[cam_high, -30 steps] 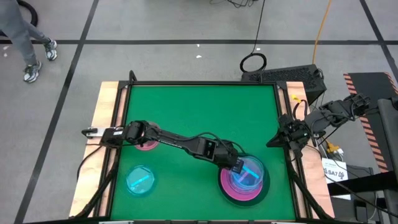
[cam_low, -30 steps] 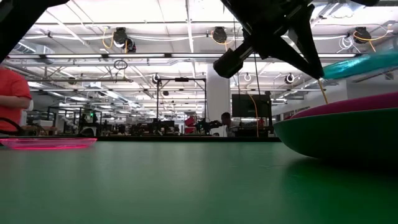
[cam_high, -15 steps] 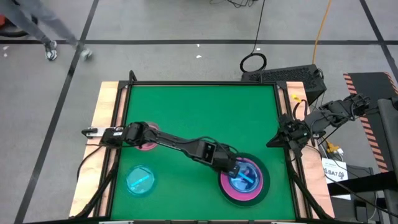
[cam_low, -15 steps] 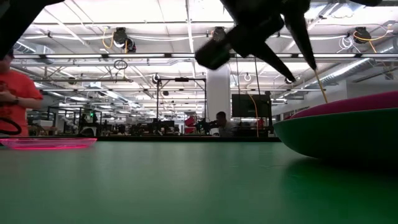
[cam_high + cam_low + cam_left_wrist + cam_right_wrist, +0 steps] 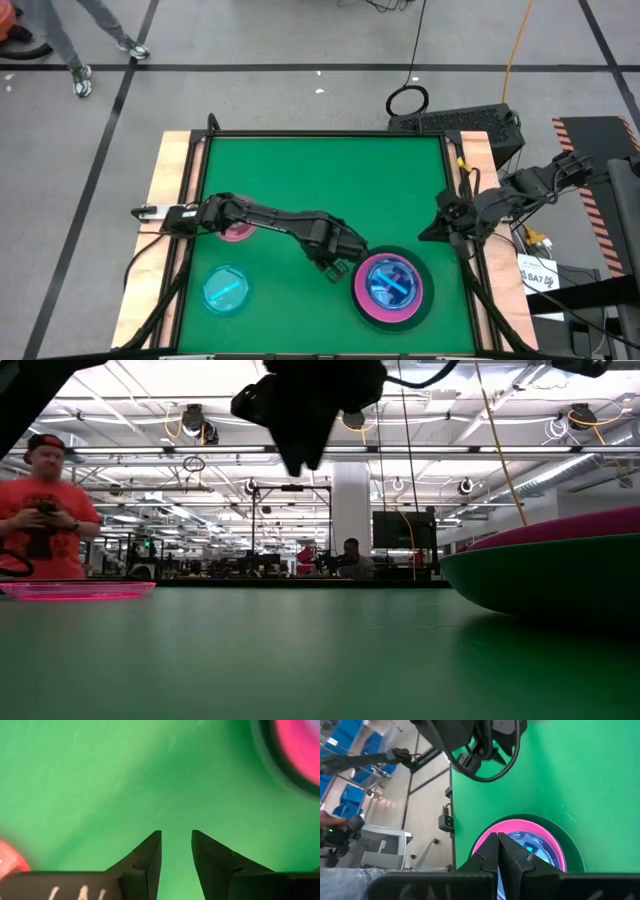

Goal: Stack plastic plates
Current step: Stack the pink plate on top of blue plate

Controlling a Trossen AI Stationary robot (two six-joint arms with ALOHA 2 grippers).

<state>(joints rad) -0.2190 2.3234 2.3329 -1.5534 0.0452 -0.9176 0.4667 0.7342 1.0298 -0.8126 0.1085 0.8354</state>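
stack point(image 5: 391, 287) apparently just beside open, empty left hand point(image 5: 335, 270).

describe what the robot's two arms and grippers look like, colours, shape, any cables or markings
Both arms are dark, nearly black, jointed segments. The left gripper ends in two black wedge-shaped fingers tapering to points, with white marks on its body. The right gripper has the same dark tapered fingers. In the high view, black cables trail beside the right arm and by the left arm's base.

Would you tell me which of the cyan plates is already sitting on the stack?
The cyan plate at the table's front right: it lies on the pink plate inside the large dark plate. The other cyan plate lies alone on the green mat, front left.
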